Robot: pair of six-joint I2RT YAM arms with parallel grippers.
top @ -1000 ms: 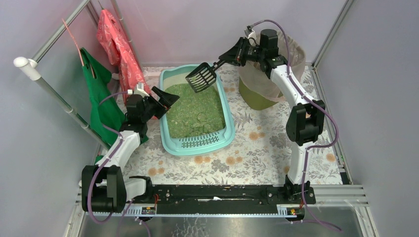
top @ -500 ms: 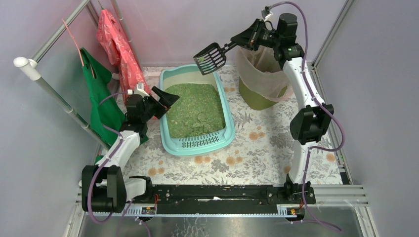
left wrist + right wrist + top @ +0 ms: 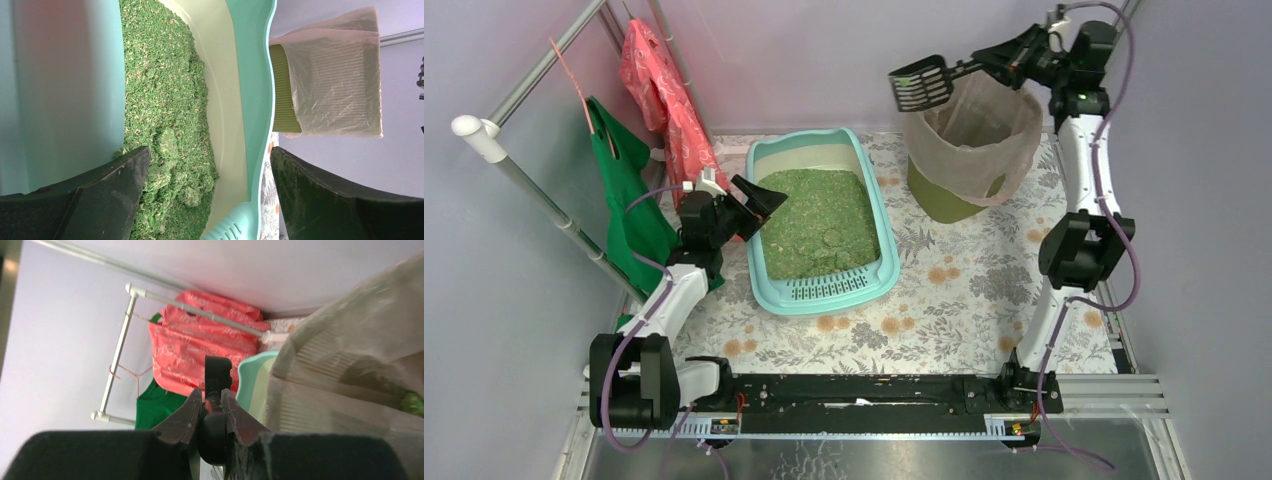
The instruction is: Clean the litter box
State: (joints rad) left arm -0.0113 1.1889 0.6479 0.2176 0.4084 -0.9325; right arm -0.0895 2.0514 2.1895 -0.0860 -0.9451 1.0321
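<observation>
Litter box beside L gripper, jaws wide; R gripper clamps scoop by bin.

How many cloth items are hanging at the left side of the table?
2: a green one just left of the litter box, and a pink-red one farther back, near the far wall. More may be hidden behind them.

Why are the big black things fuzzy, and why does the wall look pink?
Left wrist view: the left gripper sits too near the lens, so its fingers blur, while the granules look sharp. Right wrist view: the bag close by looks soft. Top external view: the wall glows pink beside the red garment.
</observation>
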